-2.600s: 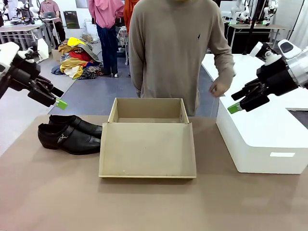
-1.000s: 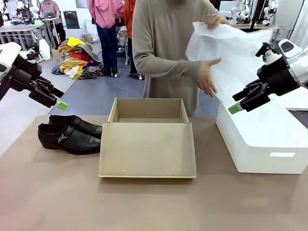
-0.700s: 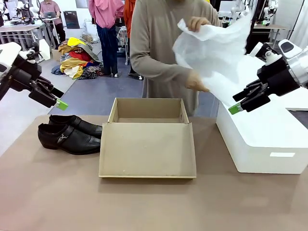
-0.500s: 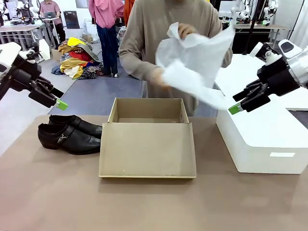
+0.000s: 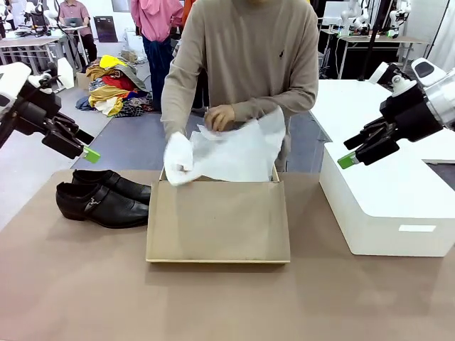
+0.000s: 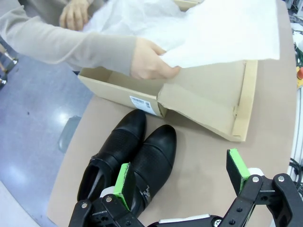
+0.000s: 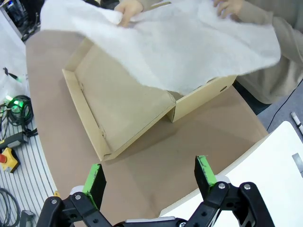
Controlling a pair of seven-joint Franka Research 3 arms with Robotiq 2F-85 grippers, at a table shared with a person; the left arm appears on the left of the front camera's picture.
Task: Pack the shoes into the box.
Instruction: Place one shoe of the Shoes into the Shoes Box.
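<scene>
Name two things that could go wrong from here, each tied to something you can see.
The person's hands hold tissue paper over the box; an arm reaching in now might strike them. The shoes lie pressed together below the open left gripper, so gripping one might drag the other.

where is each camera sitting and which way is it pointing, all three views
Front: fixed between the arms on the robot's side, faces across the table at the person; left gripper and right gripper show at the sides.
Left wrist: on the left arm, looks down between its open fingers at the shoes and the box.
Right wrist: on the right arm, looks down between its open fingers at the box's flap.
Shared: both wrist views catch the person's hands holding tissue paper over the box.
</scene>
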